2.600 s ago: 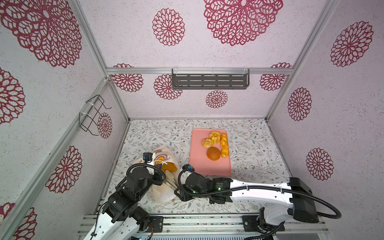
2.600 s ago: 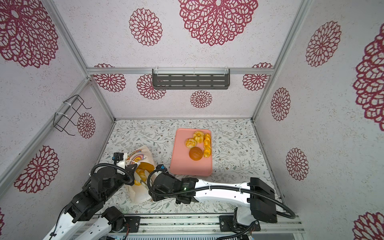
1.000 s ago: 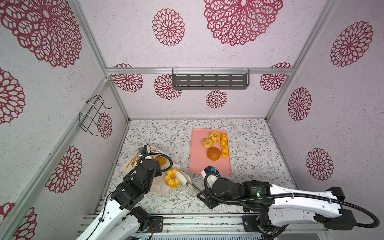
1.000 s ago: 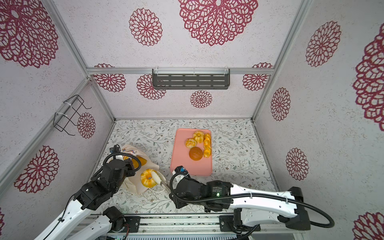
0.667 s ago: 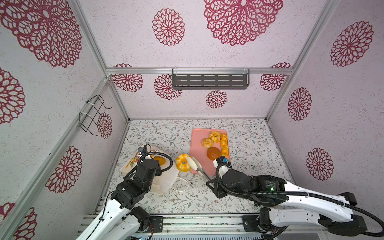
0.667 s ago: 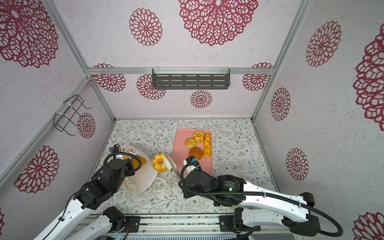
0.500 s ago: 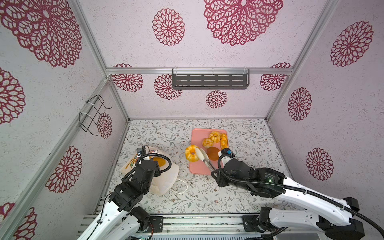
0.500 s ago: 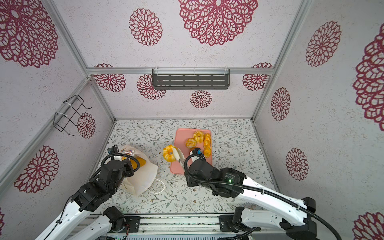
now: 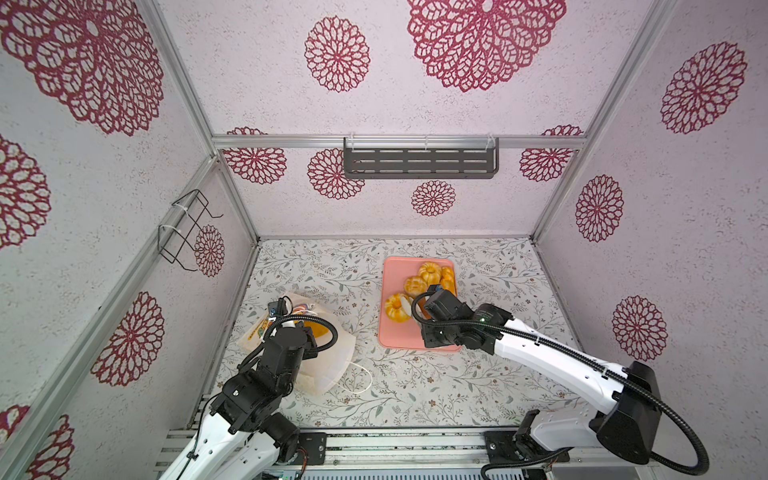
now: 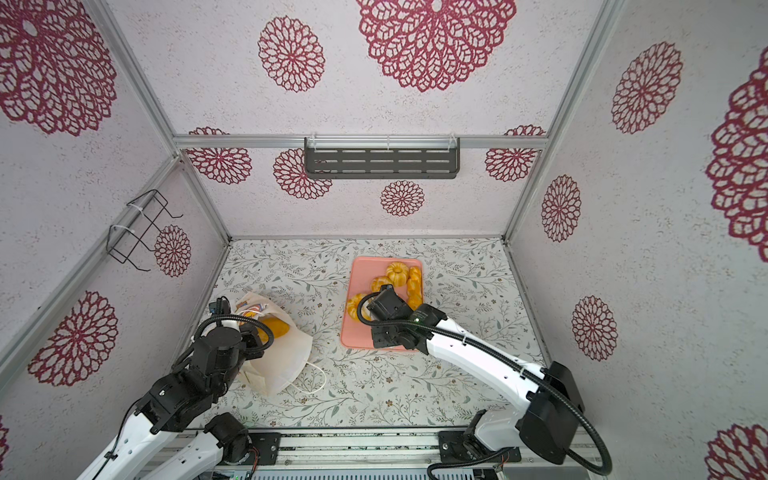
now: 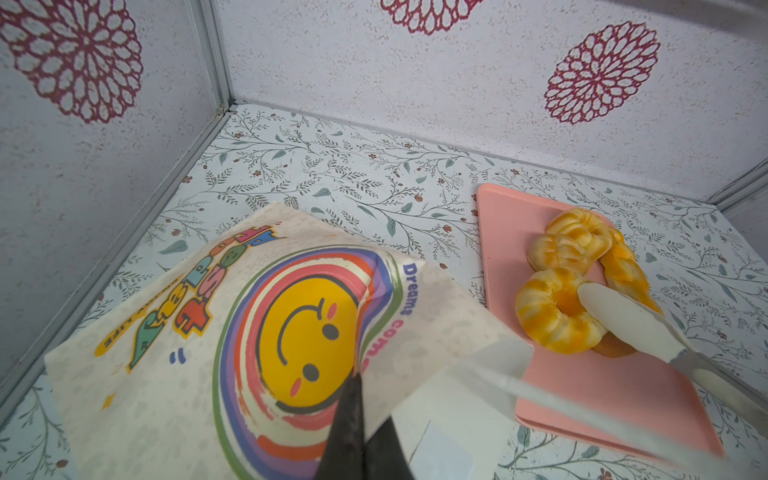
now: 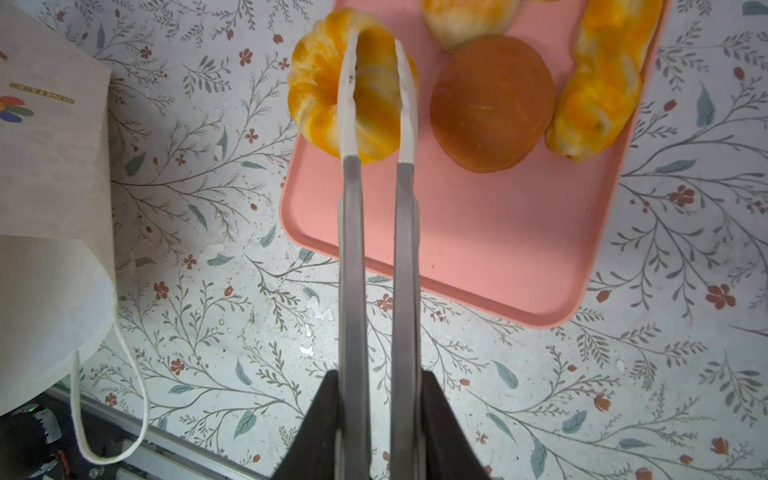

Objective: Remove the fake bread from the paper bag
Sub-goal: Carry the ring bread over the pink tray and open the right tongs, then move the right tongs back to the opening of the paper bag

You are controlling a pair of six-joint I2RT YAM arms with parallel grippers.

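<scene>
left tool (image 11: 355, 399) is pinched shut on the paper bag (image 9: 332, 361), which lies at the near left of the worktop (image 9: 415, 395). right tool (image 12: 376, 386) clamps tongs (image 12: 353, 249), whose tips grip a ring-shaped bread (image 12: 316, 83) at the left edge of the pink tray (image 12: 478, 232), just beside the dark round bun (image 12: 492, 104). other pastries (image 9: 432, 274) lie at the tray's far end.

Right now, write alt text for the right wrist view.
Metal tongs held in the right gripper pinch a ring-shaped pastry at the edge of the pink tray, beside a dark brown bun and a braided stick. The paper bag lies nearby.
</scene>
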